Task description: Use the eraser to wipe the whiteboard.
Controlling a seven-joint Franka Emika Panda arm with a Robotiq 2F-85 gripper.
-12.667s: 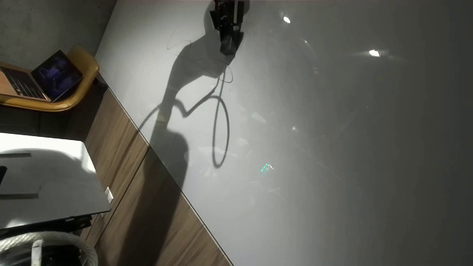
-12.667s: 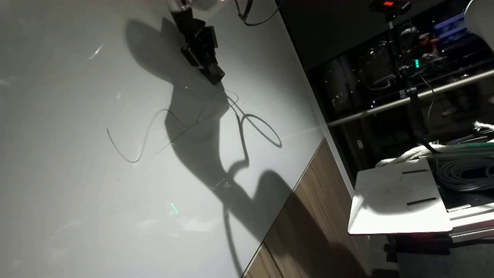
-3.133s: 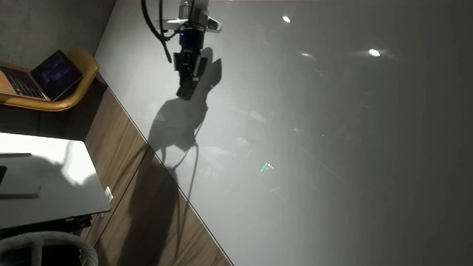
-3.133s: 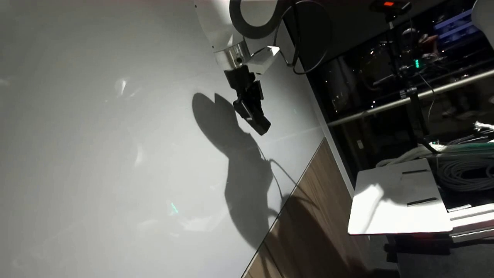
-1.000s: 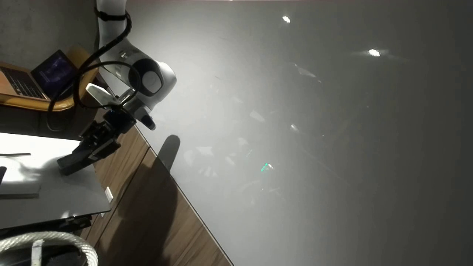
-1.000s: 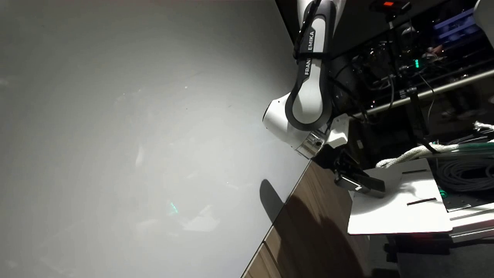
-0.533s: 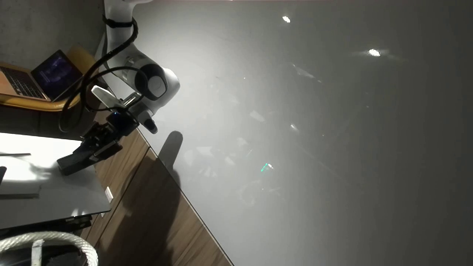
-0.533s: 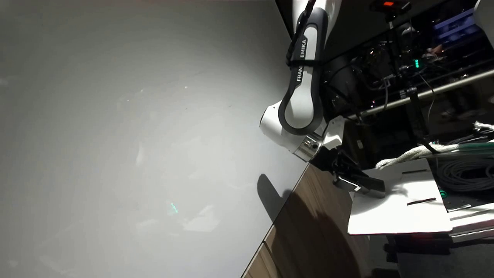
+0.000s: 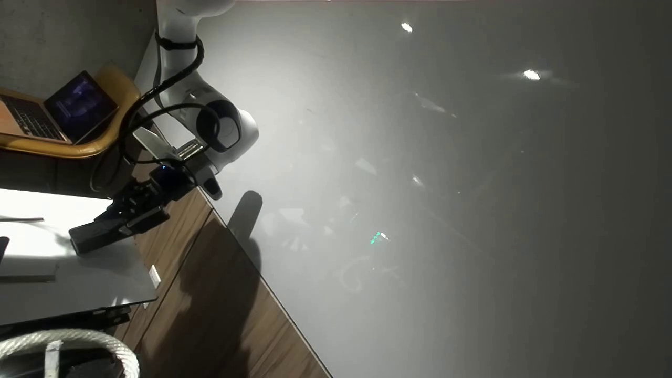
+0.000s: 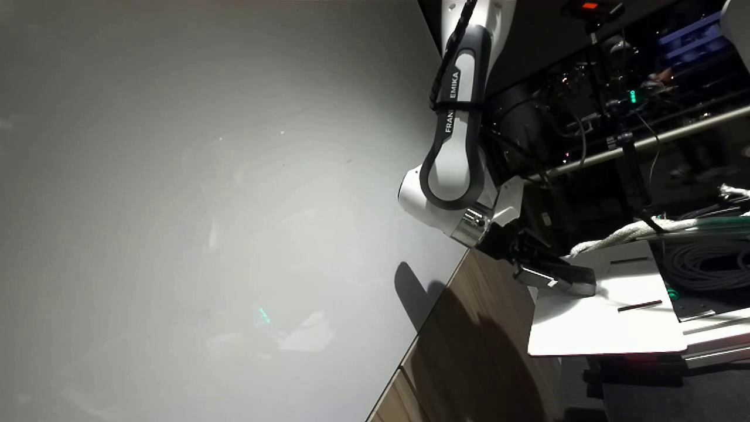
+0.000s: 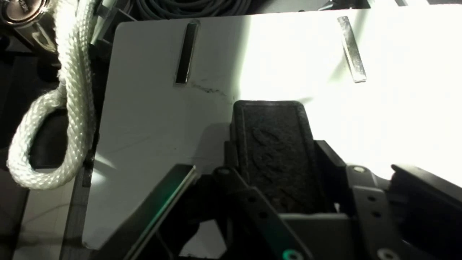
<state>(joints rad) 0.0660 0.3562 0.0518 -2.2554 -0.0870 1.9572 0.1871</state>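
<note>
The dark rectangular eraser (image 11: 272, 126) sticks out lengthwise from my gripper (image 11: 275, 145), whose fingers press against its two long sides. In both exterior views the gripper (image 9: 122, 223) points away from the whiteboard (image 9: 446, 304), and the eraser (image 9: 94, 237) is over the small white tabletop (image 9: 105, 283). Whether the eraser (image 10: 580, 281) touches that tabletop I cannot tell. The whiteboard (image 10: 205, 205) is grey-white with light reflections; only tiny specks and faint pale smudges show on it, no dark looped lines. The eraser's rear end is hidden inside the gripper (image 10: 545, 271).
Two narrow strips lie on the white tabletop (image 11: 144, 108), one dark strip (image 11: 186, 54) and one shiny strip (image 11: 352, 50). A thick white rope (image 11: 77, 94) loops beside it. Brown wood panelling (image 9: 294, 346) borders the board. A laptop (image 9: 79, 107) sits on a yellow chair (image 9: 118, 84).
Holding the eraser throughout, my arm has swung from the board to the tabletop. Thin dark scribbles seen earliest no longer show. Over the last half second the gripper shifted slightly further over the tabletop.
</note>
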